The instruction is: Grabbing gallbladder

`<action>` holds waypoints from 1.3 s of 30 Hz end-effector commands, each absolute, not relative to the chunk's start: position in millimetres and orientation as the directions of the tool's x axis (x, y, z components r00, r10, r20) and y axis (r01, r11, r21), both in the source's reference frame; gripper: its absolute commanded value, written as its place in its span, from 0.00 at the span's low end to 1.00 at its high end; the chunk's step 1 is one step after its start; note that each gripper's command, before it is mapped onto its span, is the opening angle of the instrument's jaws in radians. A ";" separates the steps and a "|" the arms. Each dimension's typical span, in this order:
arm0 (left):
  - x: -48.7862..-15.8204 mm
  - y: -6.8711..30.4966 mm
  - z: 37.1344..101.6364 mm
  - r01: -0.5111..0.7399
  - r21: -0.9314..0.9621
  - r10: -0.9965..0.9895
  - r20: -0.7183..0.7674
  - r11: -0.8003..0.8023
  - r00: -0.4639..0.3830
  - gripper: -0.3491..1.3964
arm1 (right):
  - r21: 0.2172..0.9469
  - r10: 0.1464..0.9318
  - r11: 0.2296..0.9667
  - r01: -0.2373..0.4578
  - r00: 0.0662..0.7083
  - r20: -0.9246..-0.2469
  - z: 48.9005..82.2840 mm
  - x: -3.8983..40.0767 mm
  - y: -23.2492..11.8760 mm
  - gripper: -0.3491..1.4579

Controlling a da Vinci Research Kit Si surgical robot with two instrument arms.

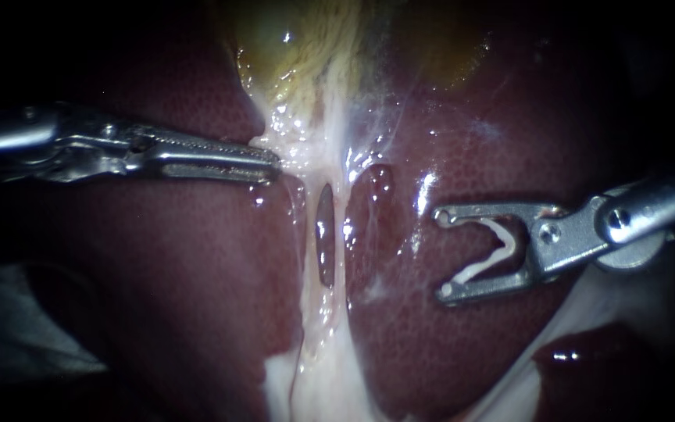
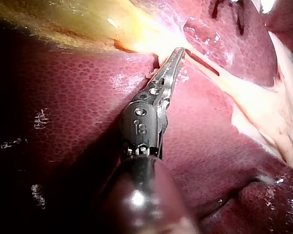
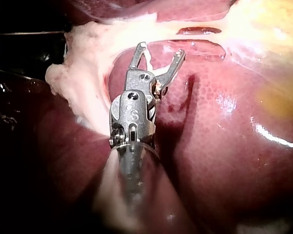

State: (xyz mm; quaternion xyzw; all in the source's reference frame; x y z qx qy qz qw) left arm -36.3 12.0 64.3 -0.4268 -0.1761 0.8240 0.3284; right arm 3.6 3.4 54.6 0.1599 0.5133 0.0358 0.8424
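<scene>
The yellow-green gallbladder (image 1: 306, 47) lies at the top of the endoscope view and narrows into pale tissue (image 1: 298, 152) between the dark red liver lobes (image 1: 158, 273). My left instrument (image 1: 275, 162) comes in level from the left. Its long toothed jaws lie almost together, with their tips closed on that pale tissue at the gallbladder's neck. The left wrist view has the same tip (image 2: 180, 50) at the edge of the yellow tissue (image 2: 136, 39). My right instrument (image 1: 441, 254) hovers over the right lobe, its wide jaws carrying a white clip (image 1: 501, 246), apart from the strands.
Two pale strands (image 1: 306, 234) run down from the neck with a dark slit (image 1: 326, 234) between them. They widen into white fatty tissue (image 1: 314, 383) below. In the right wrist view the clip (image 3: 148, 58) faces that white tissue (image 3: 87, 63). Dark cloth (image 1: 25, 328) lies at lower left.
</scene>
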 end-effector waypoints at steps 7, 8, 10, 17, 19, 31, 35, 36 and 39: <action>-36.3 12.1 64.3 -0.391 -0.571 0.692 -0.588 -0.722 -0.420 0.00 | 0.306 0.225 0.946 0.104 0.470 -0.853 54.6 3.6 3.4 0.46; -36.4 12.1 64.3 -0.391 -0.571 0.692 -0.588 -0.722 -0.419 0.00 | 0.306 0.225 0.946 0.104 0.470 -0.853 54.6 3.6 3.3 0.46; -36.5 12.2 64.3 -0.390 -0.572 0.692 -0.597 -0.722 -0.405 0.10 | 0.306 0.225 0.946 0.104 0.470 -0.853 54.6 3.6 3.4 0.46; -36.5 12.1 64.3 -0.388 -0.575 0.693 -0.622 -0.720 -0.364 0.55 | 0.306 0.224 0.946 0.104 0.470 -0.853 54.6 3.6 3.3 0.46; -36.5 12.2 64.2 -0.387 -0.576 0.693 -0.624 -0.720 -0.362 0.59 | 0.306 0.224 0.946 0.104 0.470 -0.853 54.6 3.6 3.3 0.46; -36.6 12.4 64.1 -0.385 -0.573 0.690 -0.626 -0.723 -0.364 0.64 | 0.306 0.224 0.946 0.104 0.470 -0.853 54.6 3.6 3.3 0.46; -36.8 12.6 64.4 -0.381 -0.566 0.681 -0.633 -0.731 -0.368 0.62 | 0.306 0.224 0.946 0.104 0.470 -0.854 54.6 3.6 3.3 0.46; -37.0 12.7 64.5 -0.381 -0.566 0.681 -0.633 -0.731 -0.368 0.62 | 0.306 0.224 0.946 0.104 0.470 -0.854 54.6 3.6 3.3 0.46; -37.3 12.9 64.8 -0.380 -0.561 0.677 -0.636 -0.735 -0.370 0.62 | 0.306 0.224 0.946 0.104 0.470 -0.854 54.5 3.6 3.3 0.46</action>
